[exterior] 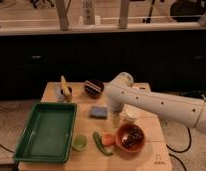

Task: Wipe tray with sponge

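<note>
The dark-green tray (pixel 46 131) lies at the table's front left with nothing in it. The light-blue sponge (pixel 99 112) lies flat on the wooden table just right of the tray's far corner. My white arm reaches in from the right and bends down at its elbow. My gripper (pixel 115 120) hangs open just right of the sponge, well above the table, with nothing in it. It is beside the sponge, not on it.
An orange-brown bowl (pixel 130 138) with dark contents stands right of the gripper. A light-green cup (pixel 79 142), a green vegetable (pixel 99 143) and an orange item (pixel 109 140) lie at the front. A dark bowl (pixel 93 88) and a yellow object (pixel 65 87) stand at the back.
</note>
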### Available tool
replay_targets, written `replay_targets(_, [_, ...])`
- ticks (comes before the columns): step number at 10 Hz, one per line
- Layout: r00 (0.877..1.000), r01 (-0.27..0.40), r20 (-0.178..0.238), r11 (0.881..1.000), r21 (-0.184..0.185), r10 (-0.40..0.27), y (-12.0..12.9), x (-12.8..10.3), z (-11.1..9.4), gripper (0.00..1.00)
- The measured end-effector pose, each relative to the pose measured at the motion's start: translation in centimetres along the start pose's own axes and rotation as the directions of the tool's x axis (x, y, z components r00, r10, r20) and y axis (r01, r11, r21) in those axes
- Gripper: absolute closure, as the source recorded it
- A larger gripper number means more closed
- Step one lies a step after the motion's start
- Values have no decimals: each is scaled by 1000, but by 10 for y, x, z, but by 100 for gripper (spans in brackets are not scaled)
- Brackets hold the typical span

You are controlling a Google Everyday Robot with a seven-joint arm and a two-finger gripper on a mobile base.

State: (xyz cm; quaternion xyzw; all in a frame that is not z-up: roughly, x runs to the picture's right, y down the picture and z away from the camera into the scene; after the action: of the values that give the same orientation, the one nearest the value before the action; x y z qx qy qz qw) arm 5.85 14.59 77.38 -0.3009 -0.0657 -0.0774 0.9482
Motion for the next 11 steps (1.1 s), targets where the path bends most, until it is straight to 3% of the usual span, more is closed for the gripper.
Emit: replay_targets(11, [998,21,54,999,-28,-19,-32,-13,40,20])
